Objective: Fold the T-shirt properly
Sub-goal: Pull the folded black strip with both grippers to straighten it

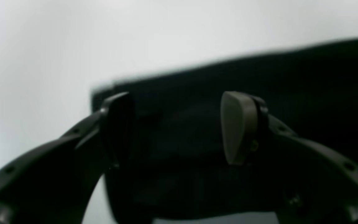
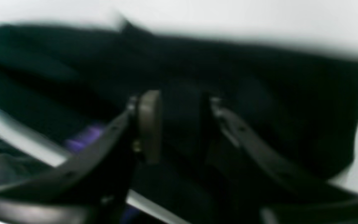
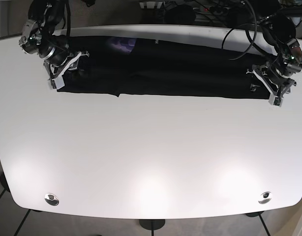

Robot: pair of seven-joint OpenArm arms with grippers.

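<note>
A black T-shirt (image 3: 180,73) lies folded into a long strip across the far side of the white table (image 3: 151,157). My left gripper (image 3: 266,87) is at the strip's right end. In the left wrist view it (image 1: 177,127) is open, fingers wide apart just over the black cloth (image 1: 291,77). My right gripper (image 3: 62,69) is at the strip's left end. In the right wrist view its jaws (image 2: 180,121) stand narrow above the shirt (image 2: 259,77) with nothing between them. Both wrist views are blurred.
A purple print (image 3: 122,44) shows on the shirt near the far edge, also in the right wrist view (image 2: 85,138). Cables and arm bases (image 3: 200,7) sit behind the table. The table's far edge (image 2: 20,140) runs close behind the right gripper.
</note>
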